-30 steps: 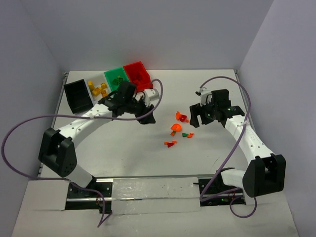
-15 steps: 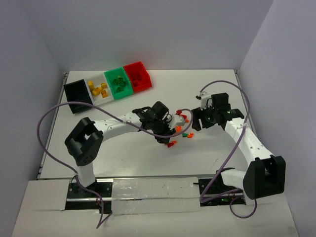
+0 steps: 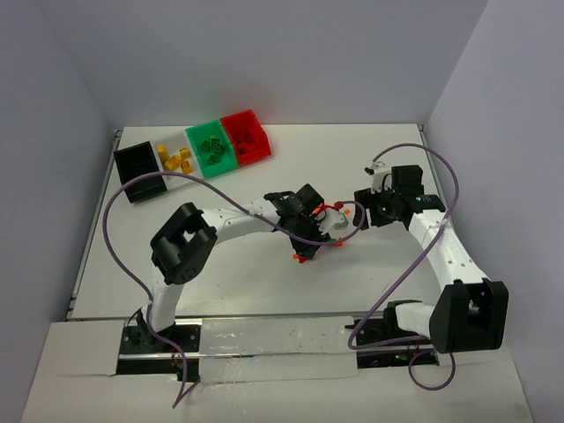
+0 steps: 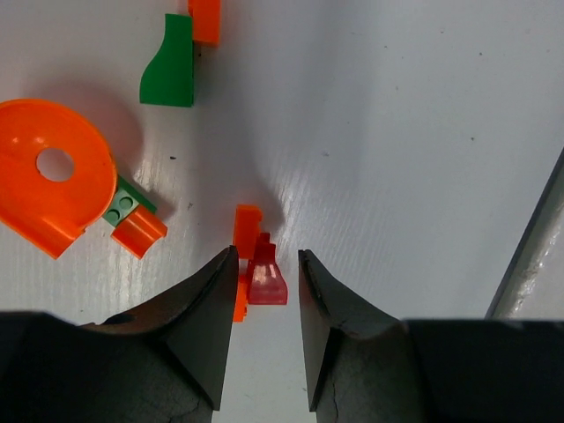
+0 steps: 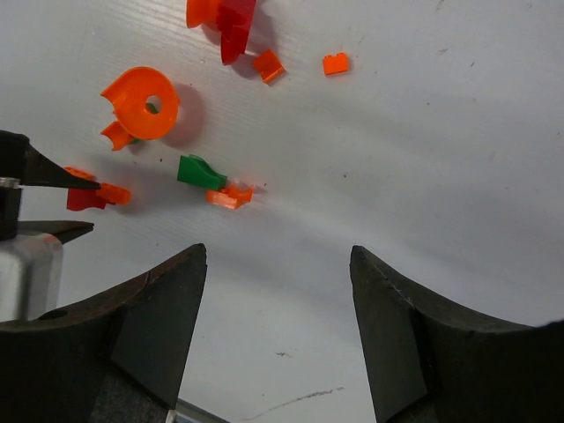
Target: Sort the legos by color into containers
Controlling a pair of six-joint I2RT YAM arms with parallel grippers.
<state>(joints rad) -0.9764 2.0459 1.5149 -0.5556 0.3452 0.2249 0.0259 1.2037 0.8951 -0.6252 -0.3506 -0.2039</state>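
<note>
Loose legos lie mid-table. A dark red piece [image 4: 266,282] sits on the table between the fingers of my left gripper [image 4: 266,252], which is open, with a gap on the right side. An orange piece [image 4: 245,231] lies against the left finger. Close by are an orange disc [image 4: 48,185] and a green curved piece [image 4: 169,70]. From above, my left gripper [image 3: 306,248] is low over this pile. My right gripper [image 5: 278,248] hangs open and holds nothing, to the right of the pile [image 3: 359,214]. The black [image 3: 141,172], white [image 3: 174,161], green [image 3: 213,148] and red [image 3: 247,137] containers stand at the back left.
Yellow pieces lie in the white bin and green ones in the green bin. More orange and red bits [image 5: 267,64] are scattered beyond the disc [image 5: 141,103]. A purple cable [image 3: 119,207] loops over the table from each arm. Grey walls close in the back and sides.
My left arm has swung from the bins at the back left to the middle pile and lowered its gripper round the red piece. The right gripper has drawn back slightly and narrowed.
</note>
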